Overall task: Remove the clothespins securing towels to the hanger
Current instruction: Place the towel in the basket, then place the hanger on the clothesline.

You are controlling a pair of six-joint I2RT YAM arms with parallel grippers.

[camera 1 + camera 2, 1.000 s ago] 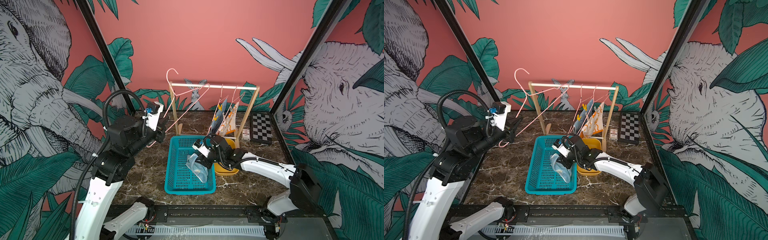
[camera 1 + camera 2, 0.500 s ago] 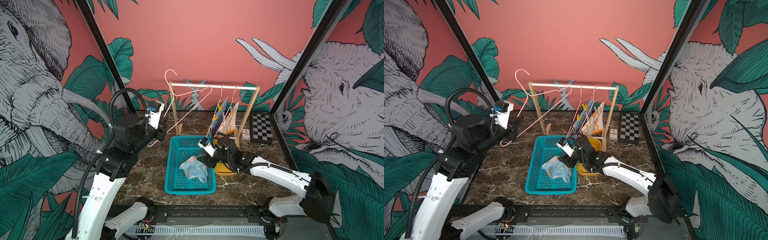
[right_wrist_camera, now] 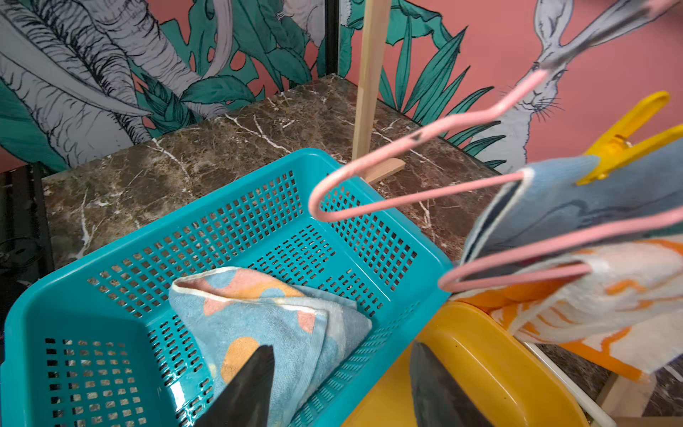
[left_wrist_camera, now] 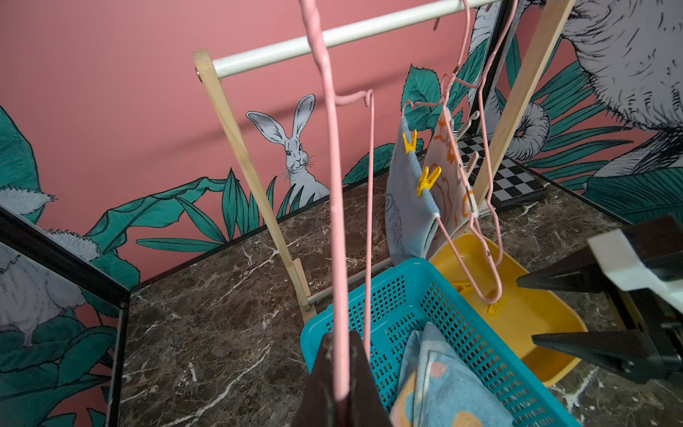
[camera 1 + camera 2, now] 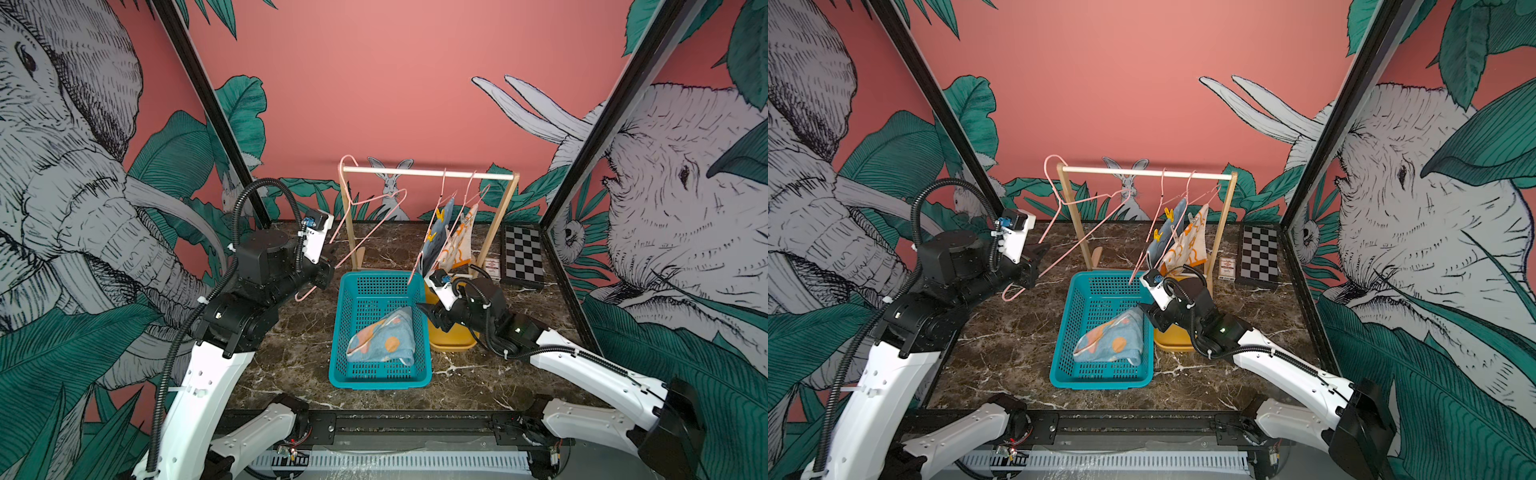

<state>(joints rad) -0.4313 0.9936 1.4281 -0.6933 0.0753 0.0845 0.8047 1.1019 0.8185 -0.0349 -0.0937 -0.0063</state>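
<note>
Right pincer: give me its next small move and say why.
Probably lift the right pincer toward the lower yellow clothespin on the blue towel. Its jaws stand open and empty at the teal basket's edge, where the spotted towel already lies, and the left pincer is shut on the bare pink hanger. That pin looks nearest.

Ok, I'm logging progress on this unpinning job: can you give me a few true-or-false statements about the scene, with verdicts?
1. The left gripper is shut on a bare pink hanger. True.
2. The right gripper holds a clothespin. False: its jaws stand open and empty.
3. The spotted towel hangs from that gripper. False: it lies in the teal basket.
4. Yellow clothespins are clipped on the hanging blue towel. True.
</note>
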